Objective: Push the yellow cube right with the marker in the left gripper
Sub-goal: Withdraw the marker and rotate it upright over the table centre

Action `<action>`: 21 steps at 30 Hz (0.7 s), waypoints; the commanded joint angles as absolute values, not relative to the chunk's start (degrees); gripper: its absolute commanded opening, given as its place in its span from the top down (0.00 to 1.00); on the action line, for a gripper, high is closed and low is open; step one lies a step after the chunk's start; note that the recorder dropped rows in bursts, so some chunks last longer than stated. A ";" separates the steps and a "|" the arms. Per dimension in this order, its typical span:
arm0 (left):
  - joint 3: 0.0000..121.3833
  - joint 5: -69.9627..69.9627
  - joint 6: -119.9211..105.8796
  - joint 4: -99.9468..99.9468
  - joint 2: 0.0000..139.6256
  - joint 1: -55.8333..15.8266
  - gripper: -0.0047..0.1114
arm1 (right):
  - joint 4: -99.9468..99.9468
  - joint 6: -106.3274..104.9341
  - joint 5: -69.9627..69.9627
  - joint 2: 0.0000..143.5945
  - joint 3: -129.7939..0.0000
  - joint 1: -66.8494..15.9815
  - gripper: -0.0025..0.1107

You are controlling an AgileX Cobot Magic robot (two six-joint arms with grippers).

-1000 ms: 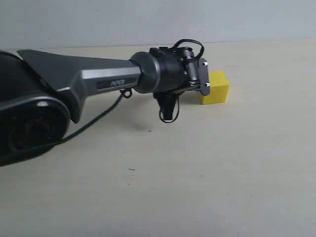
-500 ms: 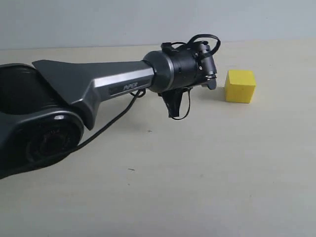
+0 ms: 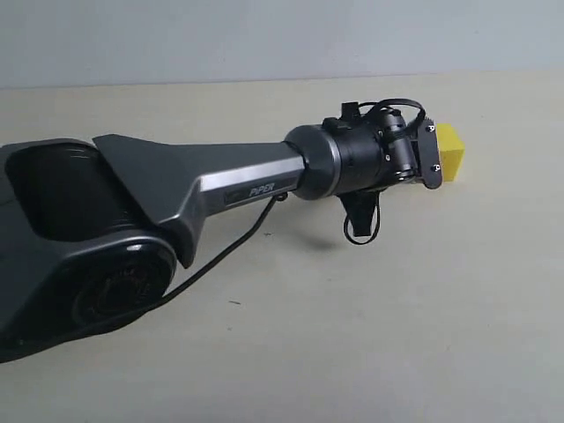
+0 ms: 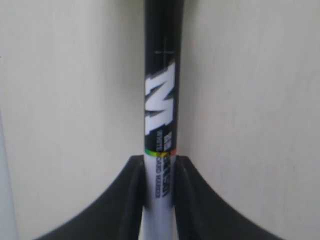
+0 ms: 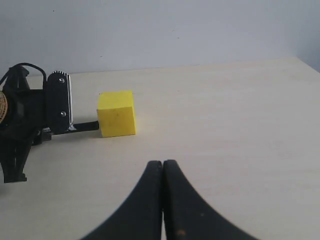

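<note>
marker point(image 4: 160, 125) clamped tight in left gripper point(image 4: 159, 167), long axis aimed right at yellow cube point(image 5: 116, 113) on worktop point(image 3: 397, 308); tip looks to be touching the cube's gripper-side face. left arm nearest.

Lab-like robot test bench — plain beige tabletop point(image 3: 397, 335), blank pale wall point(image 3: 264, 35), black "PiPER" arm point(image 3: 220, 181).

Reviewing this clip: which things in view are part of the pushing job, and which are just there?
In the job: slim white-and-black marker; black two-fingered left gripper clamping it; small matte yellow cube.
Not in the job: black right gripper, shut and empty; pale beige table.
</note>
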State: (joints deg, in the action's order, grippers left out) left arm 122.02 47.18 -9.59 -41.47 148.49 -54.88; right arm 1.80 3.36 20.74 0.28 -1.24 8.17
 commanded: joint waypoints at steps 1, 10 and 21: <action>122.56 48.44 -7.87 -42.82 147.73 -54.69 0.96 | 1.86 3.10 20.49 0.00 -1.03 8.29 0.98; 122.56 59.33 -0.63 -39.77 144.10 -53.56 0.96 | 1.86 3.10 20.49 0.00 -1.03 8.29 0.98; 85.92 37.40 11.10 -7.10 119.29 -50.66 0.96 | 1.86 3.10 20.49 0.00 -1.03 8.29 0.98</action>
